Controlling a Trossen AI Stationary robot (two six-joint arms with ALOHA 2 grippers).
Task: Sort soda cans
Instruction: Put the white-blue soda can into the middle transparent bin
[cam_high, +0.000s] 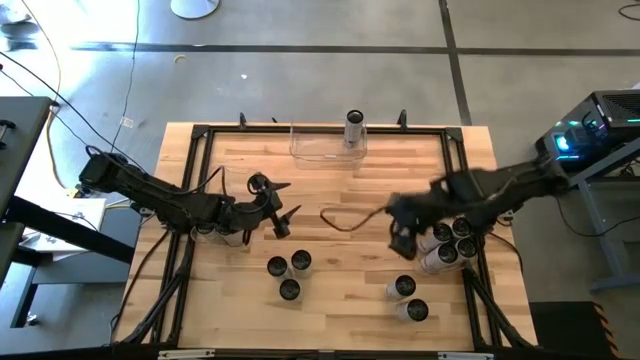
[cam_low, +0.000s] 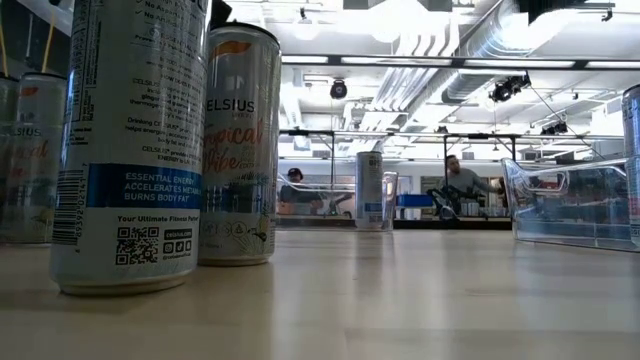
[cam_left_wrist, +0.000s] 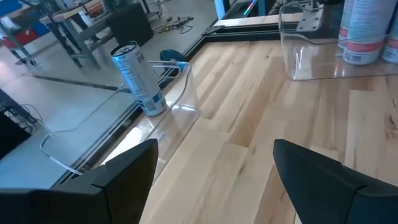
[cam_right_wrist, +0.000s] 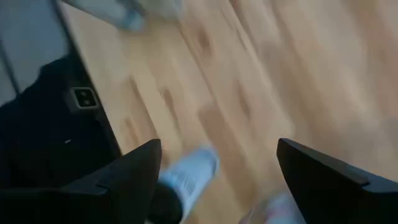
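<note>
The soda cans are slim and silvery-white with dark tops. In the high view three cans stand near the table's near-middle, two cans to their right, and several are clustered by the right edge. One can stands upright in a clear bin at the far edge. My left gripper hovers open left of centre, empty. My right gripper is open just left of the right-hand cluster; its wrist view is blurred and shows a can close beside one finger.
A brown cable loops across the table's middle between the grippers. A second clear bin sits toward the right side. A black frame borders the tabletop. Bare wood lies between the far bin and the can groups.
</note>
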